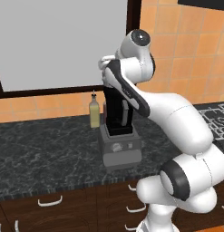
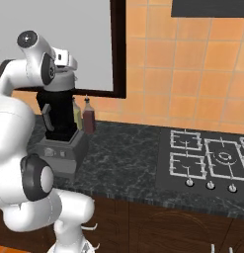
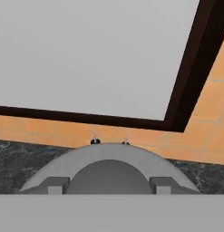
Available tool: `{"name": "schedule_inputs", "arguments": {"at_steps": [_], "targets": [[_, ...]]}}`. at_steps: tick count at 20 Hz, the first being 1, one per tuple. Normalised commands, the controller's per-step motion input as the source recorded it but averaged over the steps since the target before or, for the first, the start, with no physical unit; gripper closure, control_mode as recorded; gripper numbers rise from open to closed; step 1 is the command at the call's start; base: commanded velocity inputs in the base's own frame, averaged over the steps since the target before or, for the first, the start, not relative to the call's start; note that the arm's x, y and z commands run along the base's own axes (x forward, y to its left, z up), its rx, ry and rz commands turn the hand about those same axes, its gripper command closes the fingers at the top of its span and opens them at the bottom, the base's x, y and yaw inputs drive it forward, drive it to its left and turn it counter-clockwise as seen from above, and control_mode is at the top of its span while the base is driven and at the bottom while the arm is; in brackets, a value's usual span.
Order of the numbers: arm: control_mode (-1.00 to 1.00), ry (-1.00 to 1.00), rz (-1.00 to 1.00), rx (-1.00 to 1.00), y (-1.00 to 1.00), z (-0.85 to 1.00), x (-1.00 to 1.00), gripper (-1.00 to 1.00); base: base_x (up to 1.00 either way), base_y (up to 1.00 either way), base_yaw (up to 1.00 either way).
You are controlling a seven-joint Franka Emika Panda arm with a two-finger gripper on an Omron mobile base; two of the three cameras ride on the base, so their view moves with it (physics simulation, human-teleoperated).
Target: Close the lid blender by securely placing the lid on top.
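**Seating the lid squarely on the blender jar**

We have the lid (image 3: 109, 165) clenched in the pincer (image 2: 64, 74), which sits right above the top of the blender (image 1: 119, 136). In the hand view the lid shows as a pale grey arc close under the camera, with the two small dark bottle tops (image 3: 95, 141) peeking over its far edge. In the right base view the hand sits right at the jar's mouth; we cannot tell from here whether the lid already touches the rim or hangs just above it.

The blender stands on the dark marbled tabletop (image 1: 41, 149), its grey base with dial facing us and its black jar upright. A yellowish bottle (image 1: 94, 112) stands just beside the jar, and a darker bottle (image 2: 89, 118) next to that.

To do this step well, we judge that the lid should be kept level and centred over the jar, then pressed straight down without sideways drift, so the tall jar is not tipped or pushed toward the bottles. We should let go only once the lid rests evenly all round, then lift straight up so the fingers do not drag it off.
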Motion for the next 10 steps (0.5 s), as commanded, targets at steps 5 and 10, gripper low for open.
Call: {"name": "schedule_inputs", "arguments": {"at_steps": [5, 10], "targets": [[-1.0, -0.05, 0.0, 0.0, 0.06, 0.0, 0.13, 1.0, 0.0, 0.0, 0.0], [-1.0, -0.13, 0.0, 0.0, 0.17, -0.02, 0.0, 1.0, 0.0, 0.0, 0.0]]}}
